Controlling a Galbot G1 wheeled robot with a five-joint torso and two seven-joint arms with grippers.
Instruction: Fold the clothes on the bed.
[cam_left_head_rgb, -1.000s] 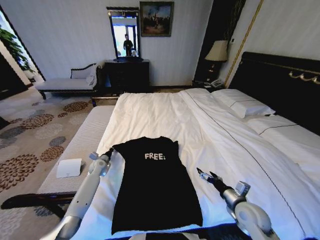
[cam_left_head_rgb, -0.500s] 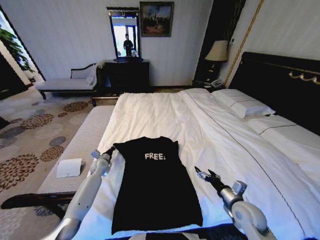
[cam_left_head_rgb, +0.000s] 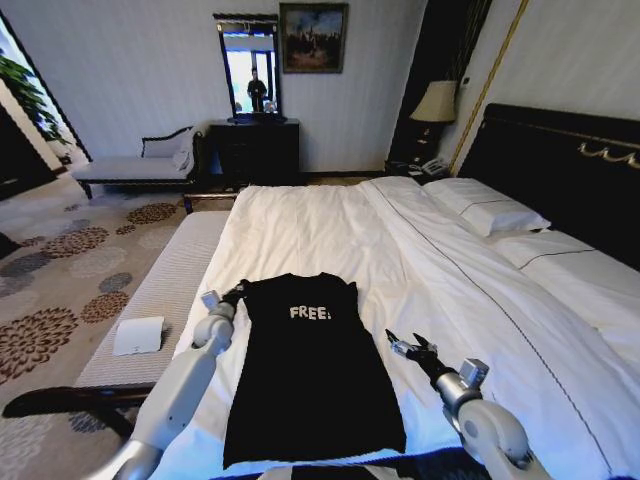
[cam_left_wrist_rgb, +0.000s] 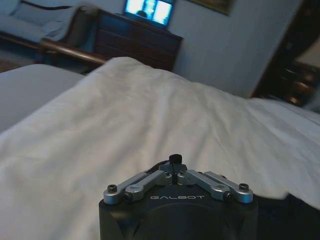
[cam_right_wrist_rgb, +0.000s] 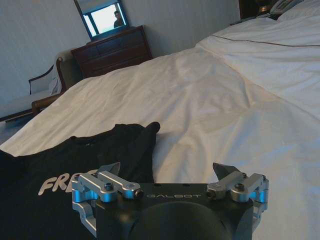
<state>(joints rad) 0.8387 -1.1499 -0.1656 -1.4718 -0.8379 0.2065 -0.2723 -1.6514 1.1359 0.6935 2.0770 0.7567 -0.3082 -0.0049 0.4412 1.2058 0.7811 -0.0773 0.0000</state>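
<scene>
- The small black short-sleeved T-shirt of soft fabric with white "FREE!" lettering (cam_left_head_rgb: 310, 370) lies flat on the near end of the large bed with white sheets and dark wooden frame (cam_left_head_rgb: 330, 225), its collar pointing to 12 o'clock and its hem toward the robot
- Risk, as I judge it: the left fingers may carry only a thin pinch of cloth, so the sleeve could slip free in a fold, or white sheet could be caught along with it and drag the shirt askew
- Risk on the other side: the right gripper stands apart from the cloth, so a fold led by one corner alone could twist the shirt
- The left gripper (cam_left_head_rgb: 235, 294) sits at the shirt's 10 o'clock shoulder, arm stretched forward and low over the bed; its fingers are clenched together, though whether they trap fabric I cannot tell
- The right gripper (cam_left_head_rgb: 405, 347) hovers over bare sheet at the shirt's 3 o'clock, arm reaching forward, fingers released and spread wide
</scene>
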